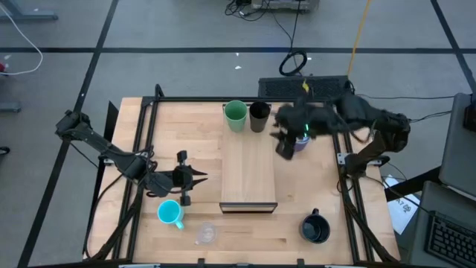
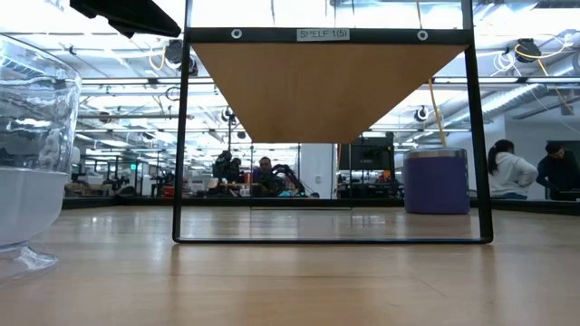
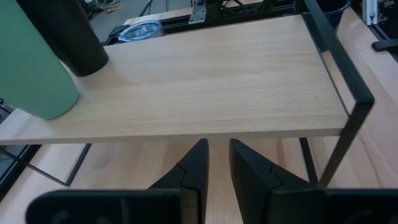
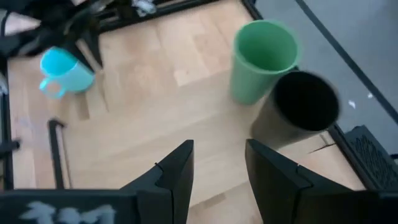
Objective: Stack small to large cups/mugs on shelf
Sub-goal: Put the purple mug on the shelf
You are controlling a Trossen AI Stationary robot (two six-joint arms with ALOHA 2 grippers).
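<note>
- Clear glass (image 2: 32, 154) looms nearest in the low view.
- Shelf (image 2: 326, 86) frame label reads "SHELF 1(5)".
- Green cup (image 1: 236, 115) and black tumbler (image 1: 259, 117) stand on the shelf's far end.
- Left gripper (image 3: 216, 163): fingers slightly parted, empty.
- Right gripper (image 4: 219, 165): fingers open, empty.

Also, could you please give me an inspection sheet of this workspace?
Surface: wooden table, raised shelf in the middle.
Job's things: green cup and black tumbler on the shelf's far end; purple mug, cyan mug, clear glass, black mug on the table.
Clutter: nothing seen.
Grippers: left gripper beside the shelf, jaws slightly apart, empty; right gripper near the purple mug, jaws open, empty.
Cables: cables on the floor beyond the table.
Surroundings: people in the room behind.
</note>
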